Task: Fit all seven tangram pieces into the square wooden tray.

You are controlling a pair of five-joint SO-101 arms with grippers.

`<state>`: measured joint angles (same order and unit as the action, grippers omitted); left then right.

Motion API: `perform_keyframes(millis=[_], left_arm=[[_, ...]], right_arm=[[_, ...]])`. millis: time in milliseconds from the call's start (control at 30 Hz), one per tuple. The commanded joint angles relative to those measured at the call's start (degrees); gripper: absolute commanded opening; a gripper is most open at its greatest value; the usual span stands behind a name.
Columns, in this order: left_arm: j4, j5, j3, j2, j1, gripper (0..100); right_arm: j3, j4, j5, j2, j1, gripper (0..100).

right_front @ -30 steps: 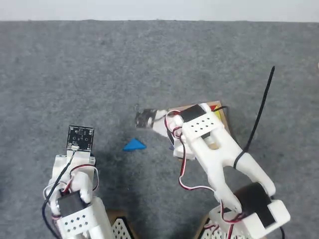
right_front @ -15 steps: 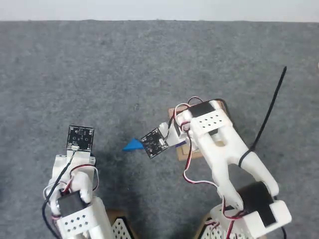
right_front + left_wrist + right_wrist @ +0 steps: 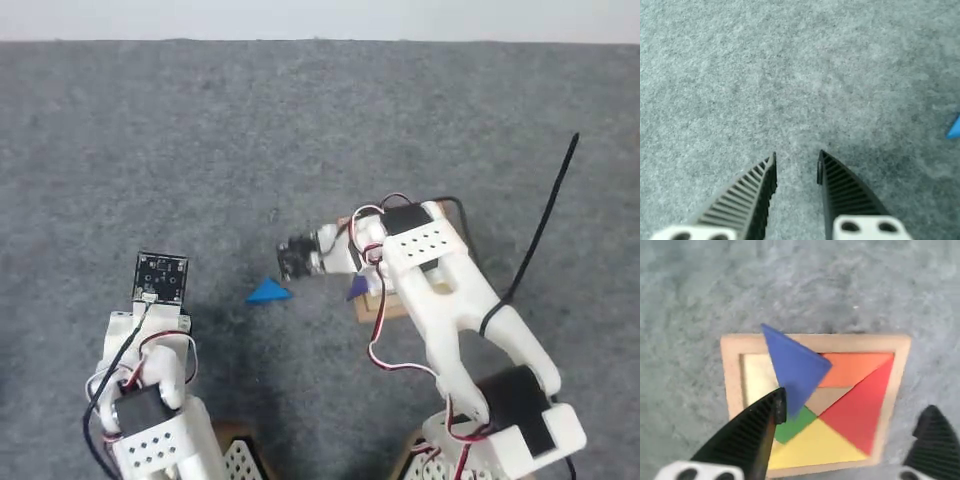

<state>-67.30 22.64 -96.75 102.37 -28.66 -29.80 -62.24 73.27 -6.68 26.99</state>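
Right tool (image 3: 854,412) spread, empty; blue triangle (image 3: 792,370) propped on tray (image 3: 730,385) rim, 9 o'clock side: nudge could tip it out. Left tool (image 3: 797,159) parted, empty.

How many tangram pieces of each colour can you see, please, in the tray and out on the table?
dark blue piece: 1
light blue piece: 1
orange piece: 1
red piece: 1
yellow piece: 1
green piece: 1
total: 6 sure; tan centre patch unclear

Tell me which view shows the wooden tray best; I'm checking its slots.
Right wrist view: nearly the whole wooden tray, coloured pieces inside, blue triangle tilted over it. High view: parts of it beneath the right arm. Left wrist view faces carpet.
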Motion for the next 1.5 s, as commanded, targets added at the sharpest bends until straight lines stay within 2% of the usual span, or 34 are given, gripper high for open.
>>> perform_keyframes(millis=[0,167,233,300,533,700,833,1067,1267,1467], left_arm=[[0.5,0.4,0.4,0.4,-0.1,13],[0.5,0.4,0.4,0.4,-0.1,13],[0.5,0.4,0.4,0.4,-0.1,13],[0.5,0.4,0.4,0.4,-0.1,13],[0.5,0.4,0.4,0.4,-0.1,13],[0.5,0.4,0.4,0.4,-0.1,13],[0.5,0.4,0.4,0.4,-0.1,13],[0.5,0.4,0.4,0.4,-0.1,13],[0.5,0.4,0.4,0.4,-0.1,13],[0.5,0.4,0.4,0.4,-0.1,13]], right_arm=[[5.8,-2.6,-27.7,-4.1,2.2,28.8],[12.9,-9.0,-65.1,-4.8,3.6,14.9],[12.8,-9.3,-77.6,-4.4,5.8,9.1],[12.0,-8.8,-83.4,-3.6,7.9,6.1],[11.6,-5.8,-97.8,3.3,12.3,6.6],[11.9,-6.2,-100.5,8.0,12.1,14.9],[11.5,-6.2,-100.3,8.4,12.4,15.8],[8.6,-5.6,-92.4,8.7,12.2,15.9],[6.2,-3.1,-97.9,8.2,9.4,15.8],[6.2,-2.9,-98.7,8.7,5.9,15.8]])
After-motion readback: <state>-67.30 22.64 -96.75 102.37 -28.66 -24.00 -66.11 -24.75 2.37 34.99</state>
